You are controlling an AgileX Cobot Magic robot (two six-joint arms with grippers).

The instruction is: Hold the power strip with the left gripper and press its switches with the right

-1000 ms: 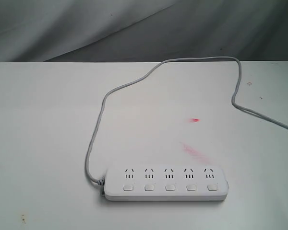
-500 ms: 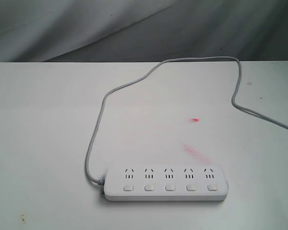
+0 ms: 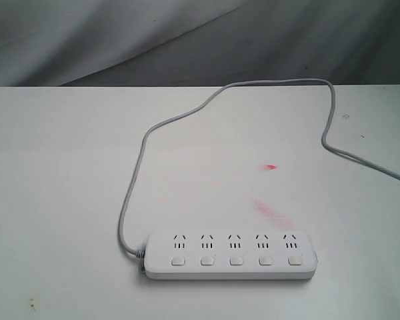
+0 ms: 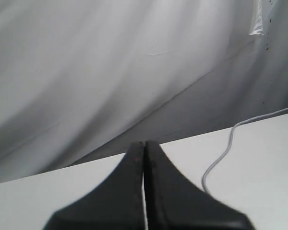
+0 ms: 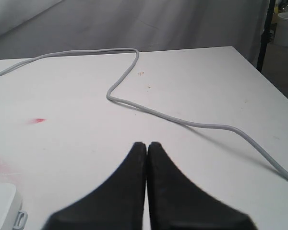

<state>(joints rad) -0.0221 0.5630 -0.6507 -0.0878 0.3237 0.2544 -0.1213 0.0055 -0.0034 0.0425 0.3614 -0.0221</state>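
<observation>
The white power strip [image 3: 231, 255] lies flat near the table's front edge in the exterior view, its row of square switches [image 3: 236, 261] facing up. Its grey cord [image 3: 187, 115] loops back and off to the right. Neither arm shows in the exterior view. In the left wrist view my left gripper [image 4: 145, 143] is shut and empty above the table, with a stretch of cord [image 4: 221, 158] beyond it. My right gripper [image 5: 147, 144] is also shut and empty; one corner of the strip [image 5: 2, 199] shows beside it and the cord [image 5: 182, 120] runs across ahead.
The white table [image 3: 67, 173] bears red smears [image 3: 270, 208] behind the strip. A grey cloth backdrop [image 3: 187, 40] hangs behind the table. In the right wrist view the table's edge [image 5: 264, 79] drops off beside a black stand [image 5: 266, 28].
</observation>
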